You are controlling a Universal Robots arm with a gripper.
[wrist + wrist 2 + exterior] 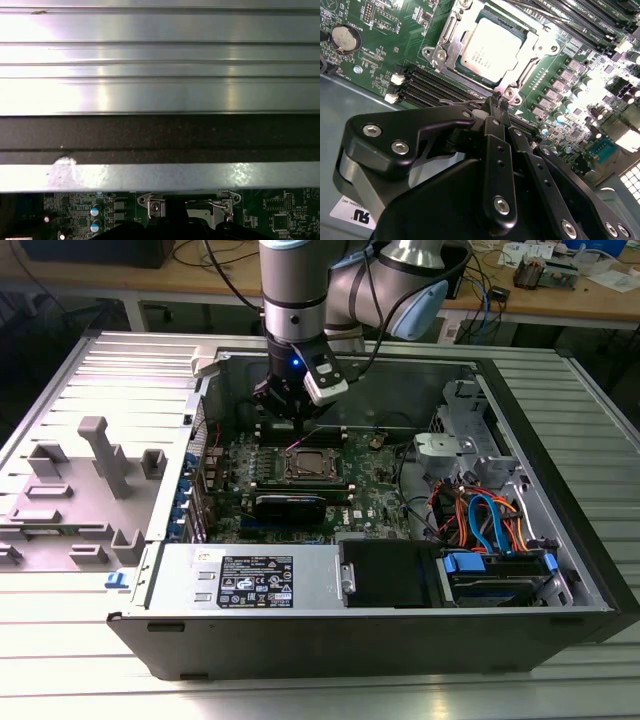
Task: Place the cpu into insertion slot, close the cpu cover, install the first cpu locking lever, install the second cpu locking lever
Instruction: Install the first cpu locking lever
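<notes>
Fingertips [496,120] of the black two-fingered gripper [498,101] are being held drawn together. A thin silver wire locking lever [467,103] is being met at their very tip. The wire is judged to be pinched there, though the contact itself is being hidden by the finger ends.

The small flat square cpu with its silver-grey metal top [492,50] is being carried in the square, silver-rimmed insertion slot [437,54]. The thin silver metal cpu cover [522,72] is being kept flat around it, and the chip is being framed by the central cut-out. Placement and cover closing are therefore judged done, with lever work in hand.

In the exterior view the gripper [289,415] is being held low over the green circuit board [380,505], inside the open grey metal computer case [400,635]. The cpu [308,464] is being found at about five o'clock from it, near but not touching.

In the second wrist view the lever's long axis is being run roughly along the slot's edge nearest the gripper, crossing above the long narrow black memory slots [440,85]. The wire is thus being kept between tool and chip. The slot is being left just beyond the lever on the five o'clock side, and that is the relation on which the lever work is judged to be turning.
</notes>
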